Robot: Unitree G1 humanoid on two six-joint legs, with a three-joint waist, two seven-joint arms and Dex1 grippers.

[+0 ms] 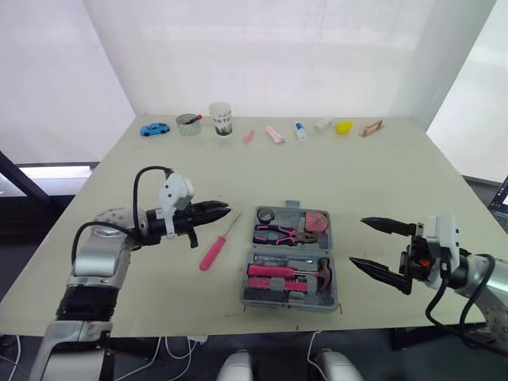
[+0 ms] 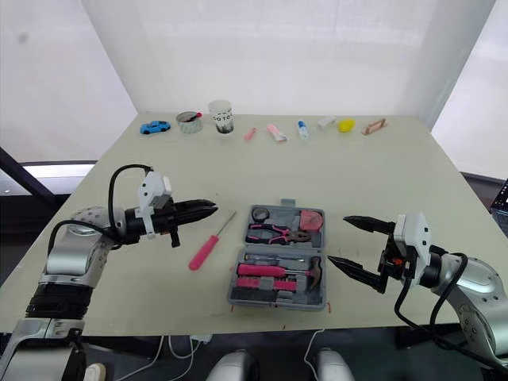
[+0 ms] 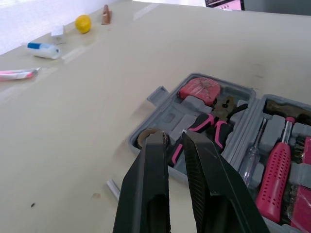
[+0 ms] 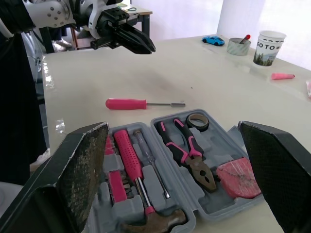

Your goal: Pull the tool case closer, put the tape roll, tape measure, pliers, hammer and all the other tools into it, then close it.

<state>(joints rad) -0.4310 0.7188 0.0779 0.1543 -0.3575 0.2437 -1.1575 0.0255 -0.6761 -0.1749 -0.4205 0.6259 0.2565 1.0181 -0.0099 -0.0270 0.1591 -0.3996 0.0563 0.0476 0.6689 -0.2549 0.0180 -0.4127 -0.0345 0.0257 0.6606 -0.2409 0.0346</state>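
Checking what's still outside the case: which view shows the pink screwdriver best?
Right wrist view: the screwdriver lies whole, handle to tip, beside the case. Both eye views show it whole too, farther off, by the left gripper.

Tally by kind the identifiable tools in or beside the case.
Screwdrivers: 2, pink screwdriver outside, slim screwdriver in the case
Pliers: 1
Hammer: 1
Tape roll: 1
Tape measure: 1
Total: 6

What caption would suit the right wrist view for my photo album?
Open right end effector facing the open tool case, one pink screwdriver lying outside it on the table.
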